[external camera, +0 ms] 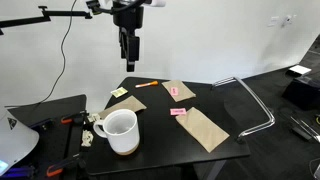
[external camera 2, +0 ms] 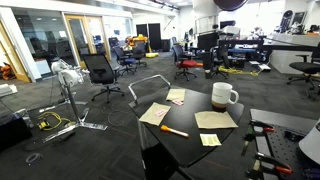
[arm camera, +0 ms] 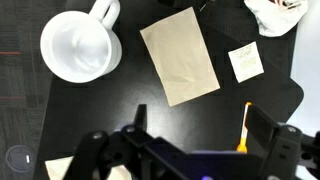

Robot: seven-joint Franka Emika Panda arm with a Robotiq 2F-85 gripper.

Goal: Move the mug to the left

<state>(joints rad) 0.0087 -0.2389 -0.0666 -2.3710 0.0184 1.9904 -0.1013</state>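
Evidently no grasp has begun: the gripper (external camera: 127,48) hangs high over the black table (external camera: 157,122), jaws spread wide and empty, probably for a clear descent. The mug (external camera: 120,130) stands upright near the table's edge. It is glossy white ceramic, round, seemingly brown-based, beside a flat brown paper packet (arm camera: 180,55).
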